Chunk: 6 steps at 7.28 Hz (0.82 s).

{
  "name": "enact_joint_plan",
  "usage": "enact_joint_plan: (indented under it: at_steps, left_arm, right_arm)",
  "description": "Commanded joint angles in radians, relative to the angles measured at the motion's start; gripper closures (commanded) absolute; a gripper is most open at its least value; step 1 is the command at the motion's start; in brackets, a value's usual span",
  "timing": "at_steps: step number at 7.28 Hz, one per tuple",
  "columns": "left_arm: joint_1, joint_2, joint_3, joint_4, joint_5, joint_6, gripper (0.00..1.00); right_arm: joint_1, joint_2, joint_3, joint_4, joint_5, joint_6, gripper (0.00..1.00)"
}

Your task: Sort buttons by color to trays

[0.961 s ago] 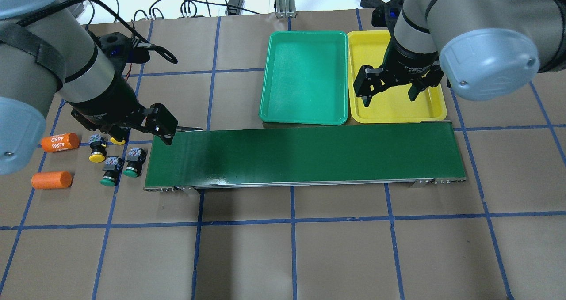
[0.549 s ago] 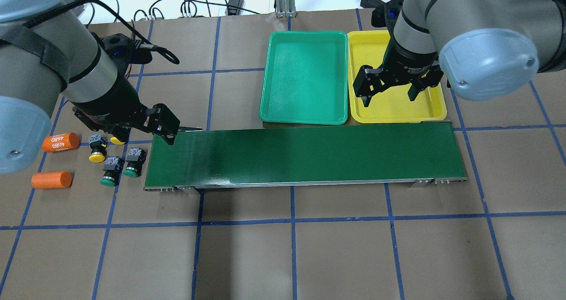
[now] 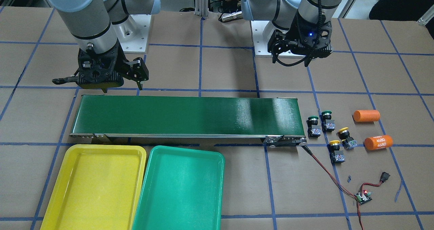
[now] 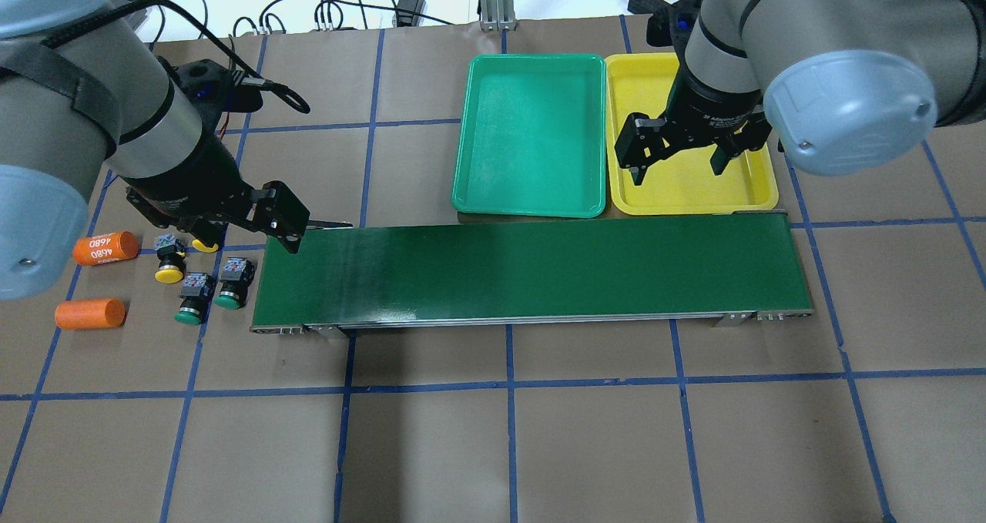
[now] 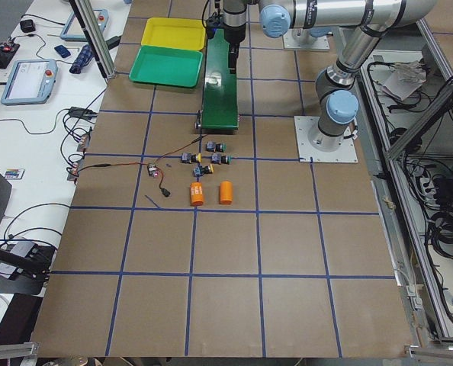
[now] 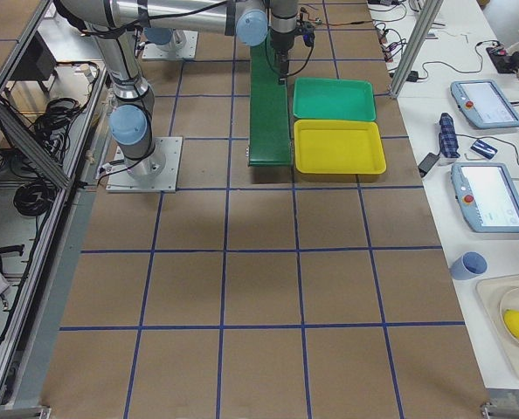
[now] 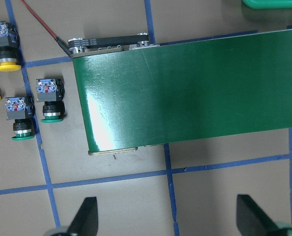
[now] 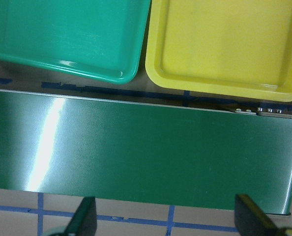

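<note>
We find the left hand (image 7: pixel 166 217) and right hand (image 8: pixel 165 216) spread wide, holding nothing. Four buttons (image 3: pixel 327 121) lie on the bench (image 4: pixel 539 430) beside the conveyor belt's (image 4: pixel 531 269) left end. One yellow button (image 4: pixel 205 243) is half hidden under the left hand.

Hardly any change: left gripper (image 7: pixel 168 219) wobbled a touch right, then drifted back left, at the left end of the belt (image 4: pixel 539 269). Right gripper (image 4: pixel 678 170) stayed still, far over the yellow tray (image 4: pixel 693 199).
</note>
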State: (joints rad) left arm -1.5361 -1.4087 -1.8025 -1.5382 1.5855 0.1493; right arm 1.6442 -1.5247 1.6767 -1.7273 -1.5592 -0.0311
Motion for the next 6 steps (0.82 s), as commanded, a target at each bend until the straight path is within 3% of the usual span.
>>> enact_joint_plan:
  at_steps: [1,2,5,6]
  left_arm:
    - [0.051,0.008,0.0,-0.011,0.002,0.004,0.0]
    - [0.097,0.01,0.0,-0.029,-0.001,0.006,0.0]
    - [0.091,-0.006,0.015,-0.037,-0.002,-0.007,0.0]
    - [0.093,-0.015,0.017,-0.024,-0.001,0.012,0.0]
  right_arm:
    - [-0.001,-0.009,-0.002,0.005,-0.004,0.0,0.0]
    - [-0.001,-0.021,-0.003,0.009,-0.004,0.0,0.0]
    - [-0.006,-0.041,-0.015,0.018,-0.007,0.003,0.0]
    - [-0.003,-0.057,-0.02,0.015,-0.051,0.003,0.0]
